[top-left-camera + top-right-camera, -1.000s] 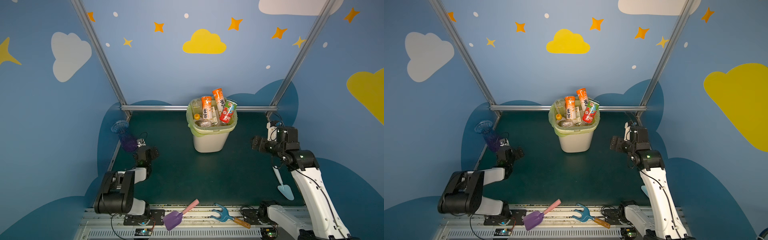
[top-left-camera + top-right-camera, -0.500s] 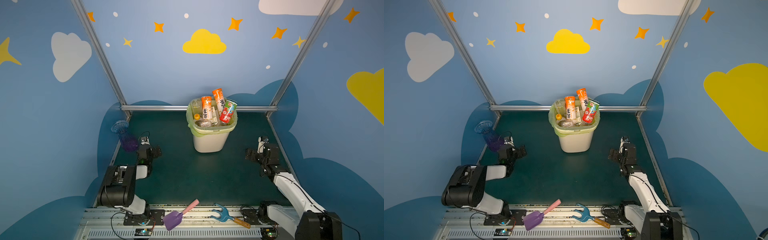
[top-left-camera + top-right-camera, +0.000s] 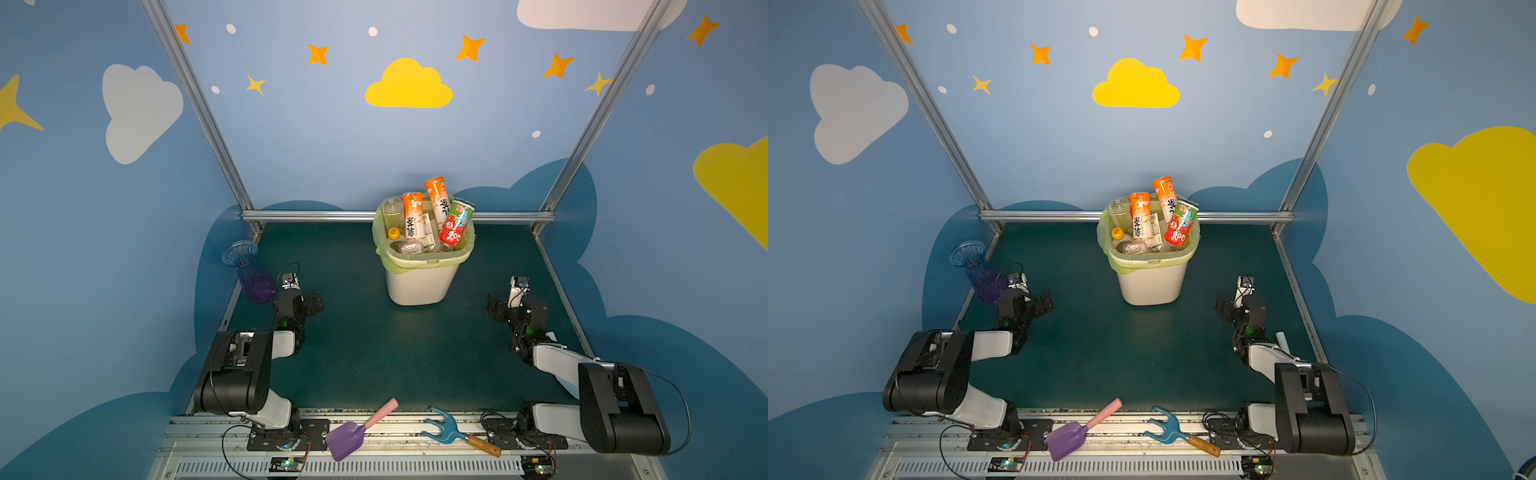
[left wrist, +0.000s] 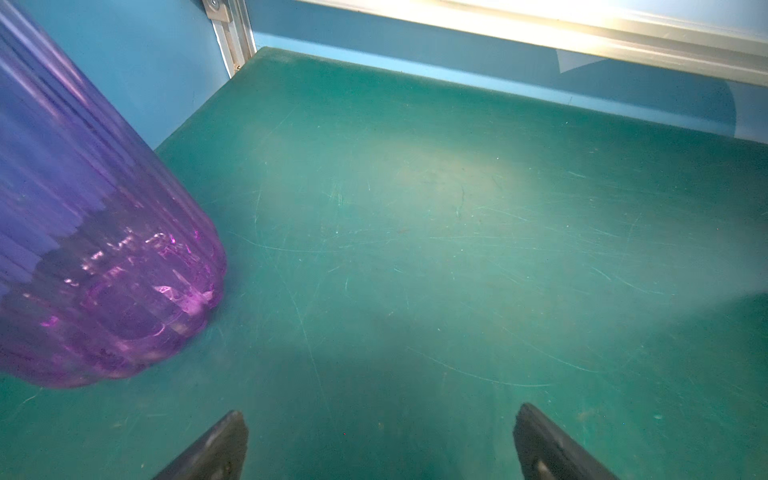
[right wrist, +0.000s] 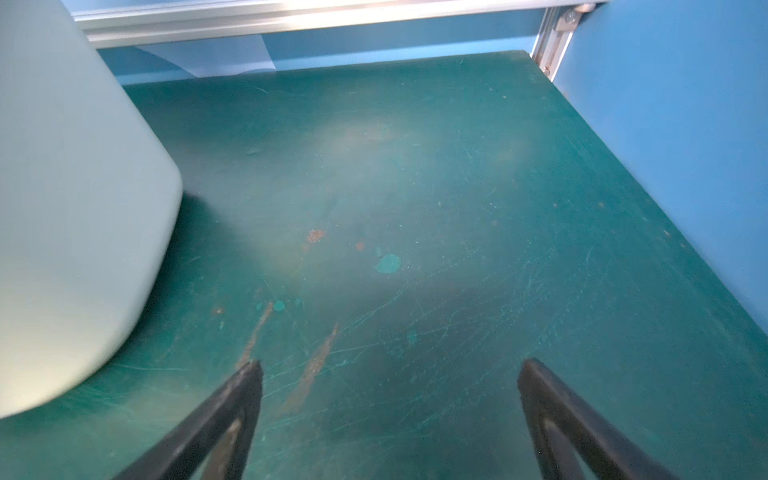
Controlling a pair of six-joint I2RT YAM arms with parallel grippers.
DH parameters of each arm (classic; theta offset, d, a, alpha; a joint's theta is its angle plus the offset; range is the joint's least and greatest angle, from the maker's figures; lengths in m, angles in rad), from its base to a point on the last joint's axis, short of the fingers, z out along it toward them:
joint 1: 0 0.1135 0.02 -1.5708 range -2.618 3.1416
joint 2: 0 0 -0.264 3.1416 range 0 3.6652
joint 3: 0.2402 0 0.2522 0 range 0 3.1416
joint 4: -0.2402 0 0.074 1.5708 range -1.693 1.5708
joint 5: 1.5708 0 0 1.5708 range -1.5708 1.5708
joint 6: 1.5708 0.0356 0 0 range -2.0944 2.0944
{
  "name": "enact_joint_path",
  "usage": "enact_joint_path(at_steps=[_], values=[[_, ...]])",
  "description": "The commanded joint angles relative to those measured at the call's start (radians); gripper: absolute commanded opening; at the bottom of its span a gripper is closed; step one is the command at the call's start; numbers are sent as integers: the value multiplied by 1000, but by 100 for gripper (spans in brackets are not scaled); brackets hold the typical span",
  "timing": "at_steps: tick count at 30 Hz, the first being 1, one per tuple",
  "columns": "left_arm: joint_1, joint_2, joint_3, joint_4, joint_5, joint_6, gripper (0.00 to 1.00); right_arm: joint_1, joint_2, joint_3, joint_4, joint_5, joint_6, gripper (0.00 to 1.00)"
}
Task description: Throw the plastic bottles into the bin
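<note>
Right arm [image 3: 552, 361] dropped lower since before, left fingers [image 4: 216, 449] apart, right fingers [image 5: 232, 395] apart

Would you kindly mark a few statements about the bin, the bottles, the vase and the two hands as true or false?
1. Plastic bottles stick up above the rim of the bin. True.
2. The left hand is shut on the vase. False: it is open and empty; the vase stands beside it.
3. The right hand is open and empty. True.
4. The purple shovel lies inside the bin. False: it lies at the front rail.
</note>
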Motion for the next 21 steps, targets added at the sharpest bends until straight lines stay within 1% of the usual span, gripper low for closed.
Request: enact_joint_path(at_steps=[1,2,4,5,7,9,11,16,17,18,21], values=[[-1,-17,13,11,7,8,100,-2,71,-19,218,-23,-35,97],[-1,-17,13,11,7,9,100,-2,115,-11,243,-14,-34,97],[-2,-16,13,10,7,8,100,0,204,64,214,20,-18,97],[-2,-16,13,8,7,8,100,13,196,51,220,42,-29,97],[-2,-15,14,7,7,7,100,13,172,86,114,39,-28,97],[-1,-12,18,3,8,8,100,12,184,76,152,40,-24,97],[-2,-8,23,-3,8,8,100,10,179,85,124,36,-26,97],[-1,-9,23,-4,10,12,100,6,183,86,128,30,-21,97],[-4,-13,16,6,17,18,100,7,181,84,127,32,-24,97],[-7,-13,17,5,63,46,100,9,178,80,133,35,-26,97],[-2,6,46,-33,66,32,100,2,184,87,125,24,-17,97]])
